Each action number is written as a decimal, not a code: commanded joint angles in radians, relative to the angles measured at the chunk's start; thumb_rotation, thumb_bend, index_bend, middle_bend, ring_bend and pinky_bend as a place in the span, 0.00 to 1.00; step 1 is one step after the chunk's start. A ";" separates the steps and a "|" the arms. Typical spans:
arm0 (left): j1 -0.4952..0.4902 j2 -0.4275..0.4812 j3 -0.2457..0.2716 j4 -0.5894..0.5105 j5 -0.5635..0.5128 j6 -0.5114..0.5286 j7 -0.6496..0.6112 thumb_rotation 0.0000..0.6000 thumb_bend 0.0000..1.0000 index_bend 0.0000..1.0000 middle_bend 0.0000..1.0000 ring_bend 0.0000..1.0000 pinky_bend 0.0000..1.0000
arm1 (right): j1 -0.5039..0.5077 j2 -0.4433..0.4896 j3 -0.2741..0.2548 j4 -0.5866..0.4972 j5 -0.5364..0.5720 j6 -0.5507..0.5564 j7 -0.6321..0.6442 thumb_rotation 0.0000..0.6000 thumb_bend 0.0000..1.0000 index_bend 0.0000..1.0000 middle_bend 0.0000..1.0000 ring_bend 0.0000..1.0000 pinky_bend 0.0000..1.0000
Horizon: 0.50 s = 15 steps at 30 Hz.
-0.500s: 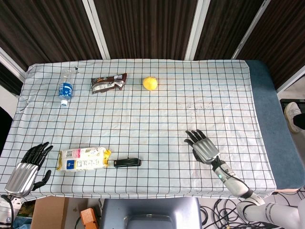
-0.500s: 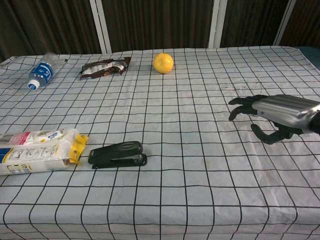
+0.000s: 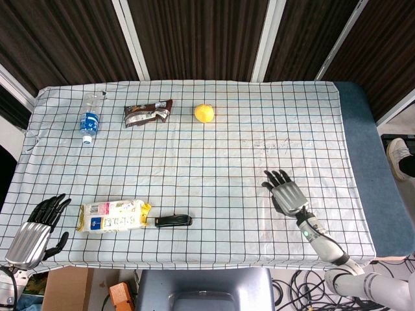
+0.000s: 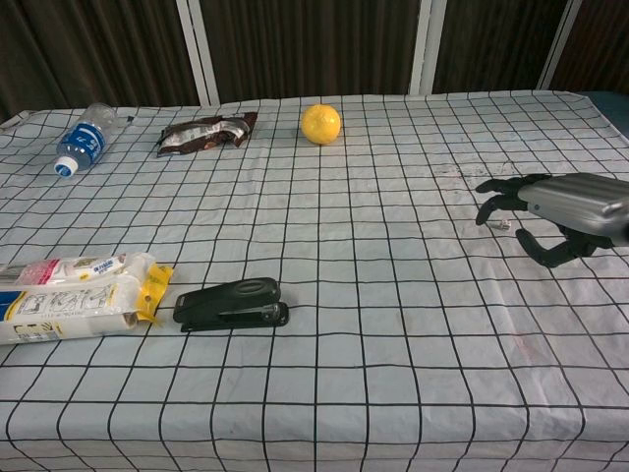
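We see right hand point(image 3: 286, 195) over bare tabletop point(image 3: 246, 155), fingers point(image 4: 496, 187) spread, holding nothing. Left hand point(image 3: 35, 227) off tabletop's 8 o'clock corner, fingers apart, seemingly empty. Snack packet point(image 3: 111, 215) just at its 3 o'clock; black stapler point(image 3: 173, 220) beside packet.

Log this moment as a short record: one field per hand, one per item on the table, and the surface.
left hand: open, holds nothing, at the table's near left edge beside the snack pack
right hand: open, holds nothing, above bare cloth at the near right
snack pack: lying flat, near left
stapler: black, just right of the snack pack
water bottle: on its side, far left
brown wrapper: far side
yellow fruit: right of the wrapper
tablecloth: white, black grid
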 commanded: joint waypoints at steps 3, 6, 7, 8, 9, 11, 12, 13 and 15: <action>0.003 0.001 -0.001 0.000 -0.001 0.005 -0.002 1.00 0.46 0.00 0.00 0.00 0.10 | -0.009 0.002 0.011 0.064 0.035 -0.018 0.021 1.00 0.71 0.24 0.00 0.00 0.00; 0.002 -0.001 -0.002 0.000 -0.005 -0.001 -0.001 1.00 0.46 0.00 0.00 0.00 0.10 | -0.009 -0.005 0.012 0.092 0.041 -0.033 0.042 1.00 0.71 0.24 0.00 0.00 0.00; 0.001 -0.001 -0.002 0.000 -0.005 -0.003 0.001 1.00 0.46 0.00 0.00 0.00 0.10 | -0.008 -0.008 0.013 0.098 0.040 -0.034 0.047 1.00 0.71 0.24 0.00 0.00 0.00; 0.000 -0.002 -0.002 -0.001 -0.006 -0.005 0.003 1.00 0.46 0.00 0.00 0.00 0.10 | -0.007 -0.011 0.013 0.103 0.039 -0.035 0.051 1.00 0.71 0.24 0.00 0.00 0.00; -0.001 -0.002 -0.002 -0.002 -0.007 -0.008 0.004 1.00 0.46 0.00 0.00 0.00 0.10 | -0.007 -0.013 0.013 0.108 0.035 -0.034 0.054 1.00 0.71 0.24 0.00 0.00 0.00; -0.002 -0.002 -0.003 -0.002 -0.009 -0.012 0.007 1.00 0.46 0.00 0.00 0.00 0.10 | -0.006 -0.017 0.012 0.115 0.032 -0.034 0.056 1.00 0.71 0.24 0.00 0.00 0.00; -0.003 -0.002 -0.003 -0.002 -0.010 -0.014 0.007 1.00 0.46 0.00 0.00 0.00 0.10 | -0.006 -0.017 0.012 0.117 0.032 -0.035 0.056 1.00 0.71 0.24 0.00 0.00 0.00; -0.004 -0.002 -0.003 -0.002 -0.011 -0.016 0.007 1.00 0.46 0.00 0.00 0.00 0.10 | -0.005 -0.018 0.013 0.118 0.033 -0.038 0.058 1.00 0.71 0.24 0.00 0.00 0.00; -0.005 -0.002 -0.004 -0.003 -0.013 -0.018 0.007 1.00 0.46 0.00 0.00 0.00 0.10 | -0.002 -0.018 0.016 0.120 0.034 -0.042 0.064 1.00 0.71 0.24 0.00 0.00 0.00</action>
